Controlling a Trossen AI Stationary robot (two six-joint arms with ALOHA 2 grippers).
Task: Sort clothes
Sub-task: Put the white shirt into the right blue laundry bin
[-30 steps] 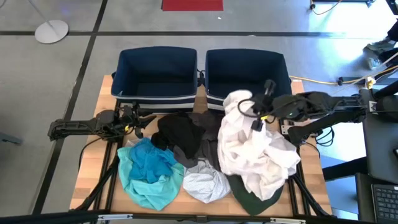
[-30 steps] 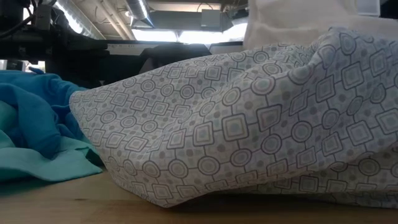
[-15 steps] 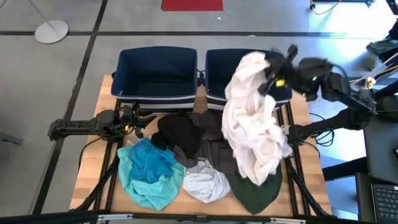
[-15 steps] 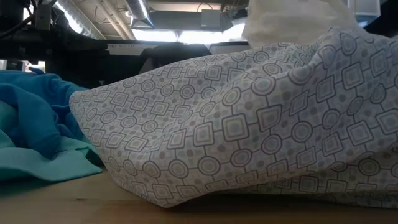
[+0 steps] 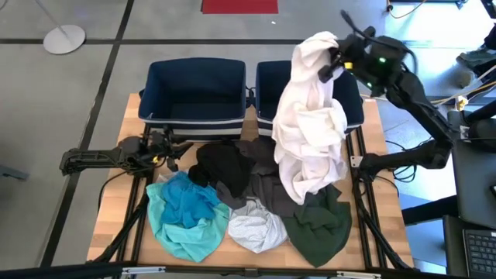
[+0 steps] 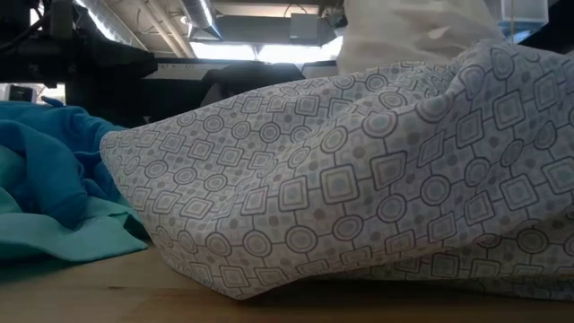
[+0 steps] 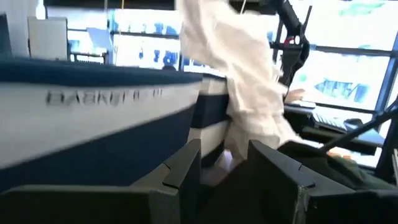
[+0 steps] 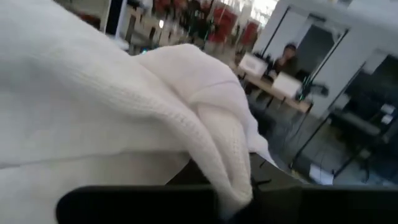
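My right gripper (image 5: 332,60) is raised high over the right navy bin (image 5: 267,85) and is shut on a white garment (image 5: 310,132). The garment hangs long below it and also shows in the left wrist view (image 7: 242,81). On the table lie a turquoise garment (image 5: 186,209), a black one (image 5: 225,170), a dark grey one (image 5: 260,186), a patterned pale grey-white one (image 5: 256,229) (image 6: 359,179) and a dark green one (image 5: 318,229). My left gripper (image 5: 177,151) waits open and empty at the table's left, beside the black garment. My right gripper holds the white garment by a bunched fold at its top end (image 8: 211,124); the cloth covers the fingers, so the kind of hold does not show. The garment hangs drawn out below the gripper. Its lower end (image 5: 306,190) lies over the dark garments.
Two navy bins with white stripes stand side by side at the table's far edge, the left one (image 5: 194,89) near my left gripper. The clothes pile covers the table's middle and near right. Bare wood (image 5: 116,201) shows along the left side.
My right gripper has gone up and toward the table's far edge, over the right bin, keeping hold of the white garment. The garment has been drawn out from a heap into a long hanging shape. The dark green garment below it is now uncovered.
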